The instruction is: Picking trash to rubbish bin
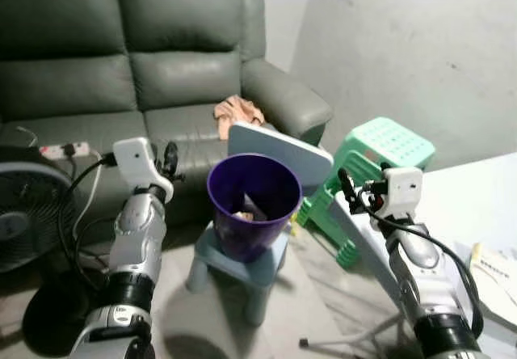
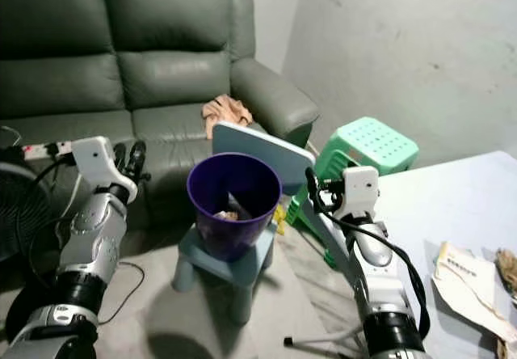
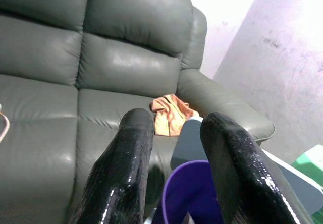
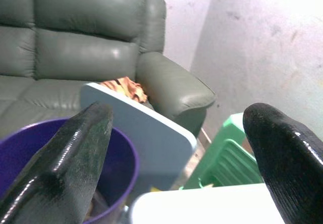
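Both silver arms raised; left end effector point(image 1: 169, 163) slightly parted, right end effector point(image 1: 345, 187) wide open, empty, flanking round purple plastic bin point(image 1: 254, 205); contents indistinct.

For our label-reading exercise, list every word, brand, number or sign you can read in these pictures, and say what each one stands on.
No text can be read anywhere.
Printed paper on the white table: it carries dark marks, too small and blurred to read.
Purple bin, green stool and power strip: no legible label.

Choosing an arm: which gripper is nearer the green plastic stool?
Right. The right gripper hovers just beside the green plastic stool; the left gripper is across the purple bin.
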You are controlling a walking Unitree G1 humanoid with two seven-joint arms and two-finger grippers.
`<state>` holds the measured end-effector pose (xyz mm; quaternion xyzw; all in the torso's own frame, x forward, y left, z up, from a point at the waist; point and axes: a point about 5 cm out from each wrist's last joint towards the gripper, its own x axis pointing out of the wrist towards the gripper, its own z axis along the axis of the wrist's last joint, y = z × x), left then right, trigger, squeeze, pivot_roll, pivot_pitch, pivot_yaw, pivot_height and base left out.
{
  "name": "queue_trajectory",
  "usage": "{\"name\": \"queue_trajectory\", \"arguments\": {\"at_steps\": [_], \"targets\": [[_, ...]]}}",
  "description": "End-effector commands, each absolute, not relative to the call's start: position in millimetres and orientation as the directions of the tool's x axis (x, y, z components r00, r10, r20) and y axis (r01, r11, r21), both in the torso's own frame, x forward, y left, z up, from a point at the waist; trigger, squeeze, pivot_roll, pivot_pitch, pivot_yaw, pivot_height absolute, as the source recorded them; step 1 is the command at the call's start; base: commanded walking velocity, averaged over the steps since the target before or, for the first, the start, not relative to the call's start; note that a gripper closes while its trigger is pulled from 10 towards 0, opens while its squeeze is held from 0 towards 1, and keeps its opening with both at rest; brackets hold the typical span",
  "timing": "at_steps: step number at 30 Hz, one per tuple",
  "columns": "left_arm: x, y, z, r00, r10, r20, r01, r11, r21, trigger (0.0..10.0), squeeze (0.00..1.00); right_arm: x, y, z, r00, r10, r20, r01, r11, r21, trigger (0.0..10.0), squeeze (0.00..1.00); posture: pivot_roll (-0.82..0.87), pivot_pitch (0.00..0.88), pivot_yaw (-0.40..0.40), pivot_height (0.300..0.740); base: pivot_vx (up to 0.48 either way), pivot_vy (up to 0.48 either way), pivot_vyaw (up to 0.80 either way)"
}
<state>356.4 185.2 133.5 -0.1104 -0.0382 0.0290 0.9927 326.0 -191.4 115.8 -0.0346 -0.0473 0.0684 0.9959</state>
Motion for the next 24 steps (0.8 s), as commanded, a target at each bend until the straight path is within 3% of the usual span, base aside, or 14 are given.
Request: {"name": "queue_trajectory", "arguments": {"at_steps": [1, 24], "targets": [[359.3, 179.5, 136.1, 0.996, 0.057, 0.062, -0.041, 0.971, -0.238, 10.0, 0.0, 327.7, -195.1, 119.0, 0.987, 0.128, 0.092, -0.121, 0.989, -0.083, 10.0, 0.0, 0.06, 0.0, -0.141, 0.74, 0.0, 0.0, -0.77], [357.9, 179.0, 137.0, 0.997, 0.06, 0.049, -0.048, 0.974, -0.223, 10.0, 0.0, 327.9, -189.9, 116.4, 0.988, 0.124, 0.089, -0.118, 0.991, -0.069, 10.0, 0.0, 0.07, 0.0, -0.13, 0.74, 0.0, 0.0, -0.77]]}}
